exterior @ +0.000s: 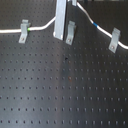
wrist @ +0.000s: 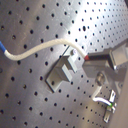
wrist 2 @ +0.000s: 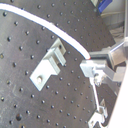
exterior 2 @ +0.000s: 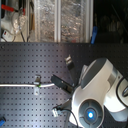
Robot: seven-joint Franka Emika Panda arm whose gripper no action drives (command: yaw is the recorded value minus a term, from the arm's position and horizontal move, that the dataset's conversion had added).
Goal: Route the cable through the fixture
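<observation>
The white cable (exterior: pixel 42 25) lies across the back of the black perforated board. Its green band (exterior: pixel 31 29) sits by the left fixture (exterior: pixel 23 31) and its blue band (exterior: pixel 94 23) lies between the middle fixture (exterior: pixel 70 31) and the right fixture (exterior: pixel 115 39). My gripper (exterior: pixel 60 32) is shut on the cable just beside the middle fixture, lifting that stretch off the board. In the first wrist view the cable (wrist: pixel 45 46) arcs over the fixture (wrist: pixel 62 71) into the gripper (wrist: pixel 89 60). The second wrist view shows the same: cable (wrist 2: pixel 55 31), fixture (wrist 2: pixel 47 67), gripper (wrist 2: pixel 89 64).
In the second exterior view the white arm (exterior 2: pixel 97 92) fills the lower right, and shelves with clutter (exterior 2: pixel 55 20) stand behind the board. A second fixture (wrist: pixel 107 100) holding the green band shows beyond the fingers in the first wrist view.
</observation>
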